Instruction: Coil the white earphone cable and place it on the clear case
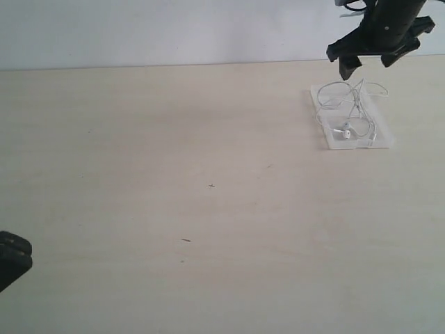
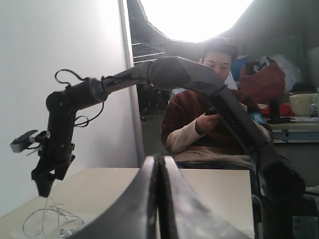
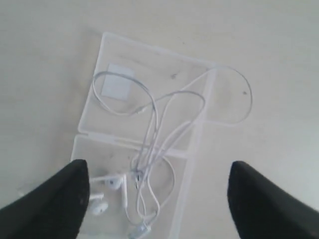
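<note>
The clear case (image 1: 332, 141) lies opened flat at the far right of the table. The white earphone cable (image 1: 356, 104) rests on it in loose loops, its earbuds (image 1: 345, 131) on the near half. In the right wrist view the cable (image 3: 154, 119) spreads over both halves of the case (image 3: 119, 55), with one loop hanging past the edge onto the table and the earbuds (image 3: 104, 194) close to one finger. My right gripper (image 1: 368, 64) (image 3: 157, 167) hovers above the case, open and holding nothing. My left gripper (image 1: 10, 259) (image 2: 160, 158) sits at the near left, shut and empty.
The pale wooden table (image 1: 208, 188) carries only a few small dark specks. A white wall runs behind it. In the left wrist view a seated person (image 2: 209, 109) is beyond the table's far side, and the right arm (image 2: 55, 144) hangs over the cable (image 2: 47, 219).
</note>
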`<action>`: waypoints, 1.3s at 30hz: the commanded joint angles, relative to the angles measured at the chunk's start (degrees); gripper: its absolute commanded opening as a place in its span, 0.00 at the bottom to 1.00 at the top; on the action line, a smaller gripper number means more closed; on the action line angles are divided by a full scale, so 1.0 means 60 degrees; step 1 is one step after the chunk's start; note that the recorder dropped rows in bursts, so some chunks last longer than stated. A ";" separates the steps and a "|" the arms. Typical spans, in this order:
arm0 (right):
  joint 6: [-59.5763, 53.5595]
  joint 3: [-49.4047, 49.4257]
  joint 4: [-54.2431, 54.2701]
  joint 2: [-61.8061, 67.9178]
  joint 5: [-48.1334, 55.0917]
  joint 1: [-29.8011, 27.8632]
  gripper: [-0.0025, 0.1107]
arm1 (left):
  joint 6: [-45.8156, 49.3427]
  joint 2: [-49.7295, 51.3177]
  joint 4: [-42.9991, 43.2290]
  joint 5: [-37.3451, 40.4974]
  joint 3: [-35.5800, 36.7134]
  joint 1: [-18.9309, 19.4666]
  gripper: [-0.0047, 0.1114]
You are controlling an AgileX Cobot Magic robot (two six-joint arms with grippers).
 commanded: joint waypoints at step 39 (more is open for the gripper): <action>0.0843 1.3887 0.4086 -1.7298 -0.6864 -0.0014 0.02 | -0.2763 -0.3337 0.0483 0.3641 0.0031 0.0028 0.04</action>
